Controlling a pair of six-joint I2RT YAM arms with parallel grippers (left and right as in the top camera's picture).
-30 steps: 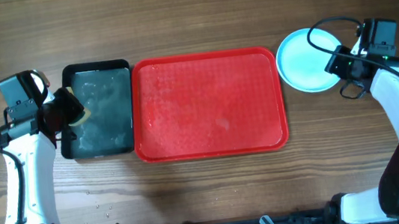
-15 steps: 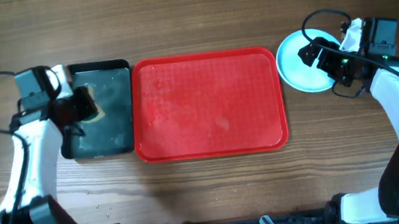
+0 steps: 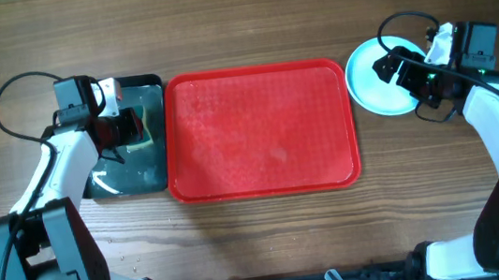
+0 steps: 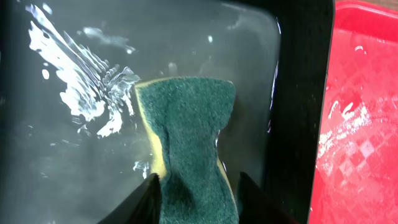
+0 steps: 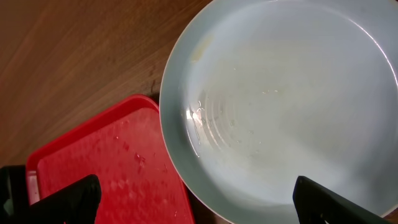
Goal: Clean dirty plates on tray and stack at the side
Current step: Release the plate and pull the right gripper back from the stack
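Observation:
The red tray (image 3: 269, 187) lies mid-table with nothing on it, only wet drops; it also shows in the right wrist view (image 5: 106, 180). A pale turquoise plate (image 3: 371, 87) sits on the wood to the right of the tray. My right gripper (image 3: 388, 66) hovers over the plate's middle, open and empty (image 5: 199, 202). My left gripper (image 3: 124, 131) is part open around the green sponge (image 4: 186, 124) over the black tray (image 3: 131, 179).
The black tray's floor (image 4: 74, 155) is wet with white soap streaks. Its right rim (image 4: 298, 93) lies right beside the red tray's left rim (image 4: 367, 124). Cables loop near both arms. Water drops dot the wood at front left (image 3: 127, 259).
My left gripper has carried the sponge rightward from the black tray's left edge toward its right side. My right gripper moved over the plate one second ago and has held still since.

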